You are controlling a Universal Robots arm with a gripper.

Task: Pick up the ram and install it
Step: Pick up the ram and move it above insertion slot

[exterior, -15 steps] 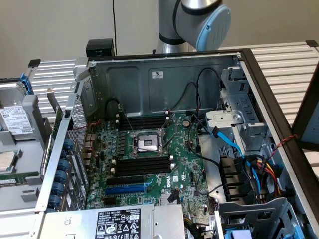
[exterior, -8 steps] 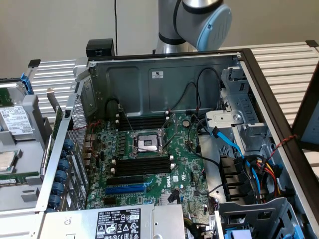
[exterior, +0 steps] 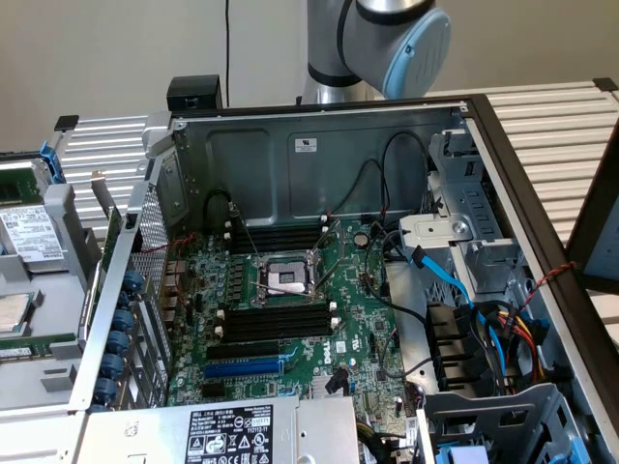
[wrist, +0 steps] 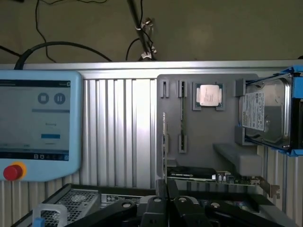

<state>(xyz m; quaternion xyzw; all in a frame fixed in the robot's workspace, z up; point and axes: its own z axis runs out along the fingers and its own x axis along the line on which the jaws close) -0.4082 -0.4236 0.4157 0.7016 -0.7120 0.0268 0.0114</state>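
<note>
Green ram (wrist: 182, 117) sits edge-on in the grey tray (wrist: 203, 137), apart from the end effector (wrist: 169, 209) (closed on another ram stick).

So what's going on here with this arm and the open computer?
A robot arm is meant to fit the ram into the open computer. Its end effector is shut, holds a ram stick, and faces a grey tray where another stands on edge near a processor and a hard drive. The computer's memory slots look empty.
</note>
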